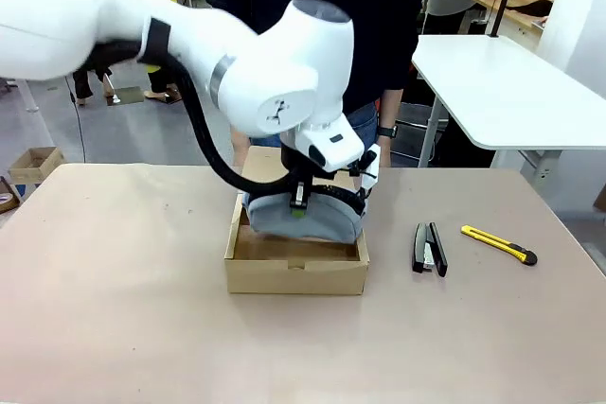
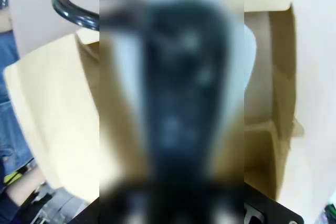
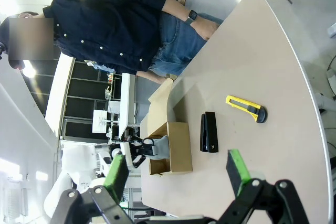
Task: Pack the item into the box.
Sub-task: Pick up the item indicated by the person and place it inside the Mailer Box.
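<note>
The item point(image 1: 317, 222), a soft grey-blue pouch, hangs lengthwise with its lower edge down inside the open box point(image 1: 296, 276). My left gripper point(image 1: 300, 207) is shut on the pouch's top middle, directly above the box. In the left wrist view a pale end of the pouch point(image 2: 251, 51) lies over the brown box floor point(image 2: 262, 103), and the middle of that picture is blurred. The box's lid flap point(image 1: 268, 164) stands open at the far side. My right gripper point(image 3: 177, 174) is open and holds nothing, high above the table's right side, far from the box point(image 3: 180, 148).
A black stapler point(image 1: 429, 249) and a yellow utility knife point(image 1: 499, 243) lie on the table to the right of the box. A person in a dark shirt point(image 1: 312, 7) stands at the far edge behind the box. My left arm point(image 1: 189, 54) spans the left half of the table.
</note>
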